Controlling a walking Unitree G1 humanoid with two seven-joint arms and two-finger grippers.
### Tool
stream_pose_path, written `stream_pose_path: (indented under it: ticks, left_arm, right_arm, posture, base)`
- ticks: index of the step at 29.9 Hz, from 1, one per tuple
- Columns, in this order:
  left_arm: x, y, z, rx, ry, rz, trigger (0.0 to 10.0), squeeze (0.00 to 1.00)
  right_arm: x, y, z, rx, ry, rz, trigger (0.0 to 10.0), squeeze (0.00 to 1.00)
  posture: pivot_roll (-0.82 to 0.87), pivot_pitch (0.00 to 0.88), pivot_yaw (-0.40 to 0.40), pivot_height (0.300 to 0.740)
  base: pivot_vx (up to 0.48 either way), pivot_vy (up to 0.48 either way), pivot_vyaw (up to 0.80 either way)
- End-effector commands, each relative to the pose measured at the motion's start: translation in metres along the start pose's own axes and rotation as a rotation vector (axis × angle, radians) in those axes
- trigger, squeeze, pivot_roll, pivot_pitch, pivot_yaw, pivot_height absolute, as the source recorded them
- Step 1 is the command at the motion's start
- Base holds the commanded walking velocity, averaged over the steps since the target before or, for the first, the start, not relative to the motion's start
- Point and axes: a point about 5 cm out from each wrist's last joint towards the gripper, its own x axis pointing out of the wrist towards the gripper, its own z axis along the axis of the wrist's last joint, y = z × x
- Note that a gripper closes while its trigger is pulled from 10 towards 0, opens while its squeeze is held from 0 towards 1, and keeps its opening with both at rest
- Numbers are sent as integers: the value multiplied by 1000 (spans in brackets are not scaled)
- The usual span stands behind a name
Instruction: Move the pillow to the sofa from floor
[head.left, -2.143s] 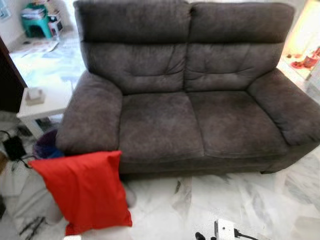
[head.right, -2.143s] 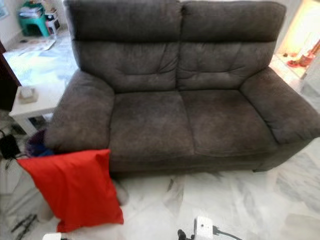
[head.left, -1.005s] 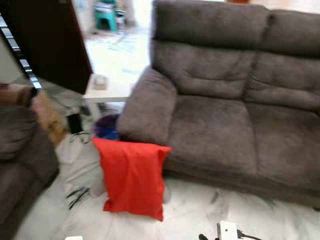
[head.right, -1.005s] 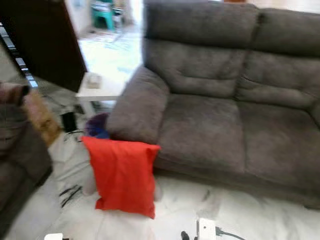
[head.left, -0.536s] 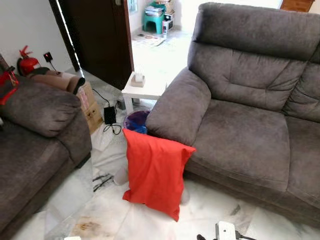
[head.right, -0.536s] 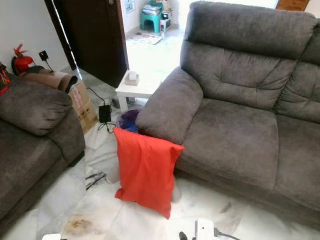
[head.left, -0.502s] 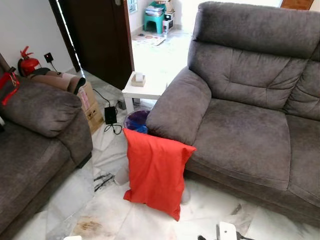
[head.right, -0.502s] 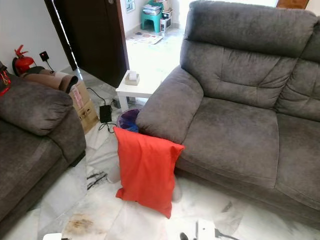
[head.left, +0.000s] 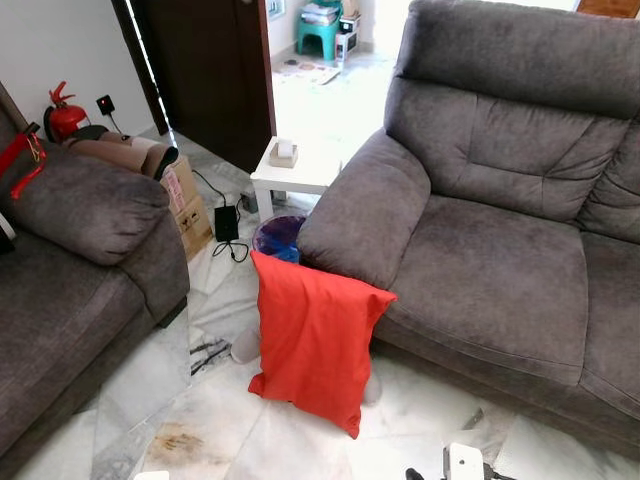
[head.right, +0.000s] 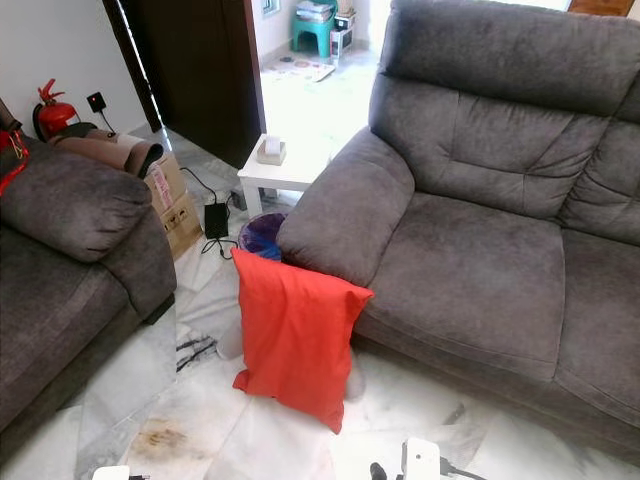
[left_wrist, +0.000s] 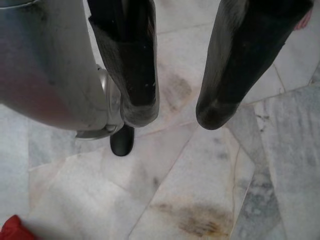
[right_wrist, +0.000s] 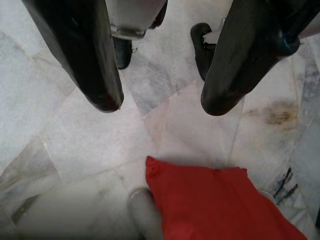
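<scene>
On the left I read a second grey sofa (head.left: 70, 290) with a red fire extinguisher (head.left: 62, 118) behind its arm, then a cardboard box (head.left: 185, 205), a black adapter (head.left: 227, 222) with its cable on the marble floor (head.left: 140, 385), and a white side table (head.left: 290, 170) carrying a small tissue box (head.left: 283, 152). The red pillow (head.left: 315, 340) stands upright on the floor, its top edge leaning against the front of the grey sofa's (head.left: 490, 260) armrest (head.left: 365, 215), with a purple bin (head.left: 277, 237) just behind it. The pillow is a plain, softly creased rectangle of bright red fabric, tilted slightly, with one lower corner pointing toward me. A pale rounded object (right_wrist: 145, 212) sits on the floor against its base; I cannot identify it. My left gripper (left_wrist: 172, 107) hangs over bare floor with its fingers partly open and nothing between them; only a red corner of the pillow appears at the edge of its wrist view. My right gripper (right_wrist: 157, 107) hangs wide and empty, above the floor, with the pillow near but apart from its fingertips (right_wrist: 107, 100).
</scene>
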Motion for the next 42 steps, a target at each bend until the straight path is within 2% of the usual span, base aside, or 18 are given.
stream_pose_path:
  ticks: [1, 18, 24, 34, 38, 41, 42]
  left_arm:
    - [0, 1, 1, 0, -9, 3, 10000, 0]
    - [1, -2, 5, -3, -24, -4, 10000, 0]
    - [0, -1, 4, -2, -26, -4, 10000, 0]
    - [1, -3, 6, 1, -30, -1, 10000, 0]
    - [1, -3, 7, 9, -36, 3, 10000, 0]
    - [1, -2, 11, 21, -56, 12, 10000, 0]
    - [2, -2, 18, 18, -88, 17, 10000, 0]
  right_arm:
    - [1, 2, 2, 8, -6, 0, 10000, 0]
    - [1, 4, 4, -11, -14, 12, 10000, 0]
    - [2, 6, 7, -44, -27, 29, 10000, 0]
    - [1, 6, 4, -59, -17, 39, 10000, 0]
    - [1, 5, 4, -69, -16, 42, 10000, 0]
    - [1, 4, 4, -56, -21, 36, 10000, 0]
    - [1, 4, 6, -43, -29, 34, 10000, 0]
  posture:
    - [57, 112, 22, 740]
    - [57, 113, 19, 740]
    - [56, 111, 18, 740]
    - [57, 111, 16, 740]
    - [57, 112, 16, 740]
    - [56, 108, 17, 740]
    - [57, 106, 17, 740]
  base:
    - [307, 0, 0]
    - [318, 0, 0]
    - [322, 0, 0]
    - [313, 0, 800]
    - [0, 0, 800]
    - [0, 0, 800]
    - [0, 0, 0]
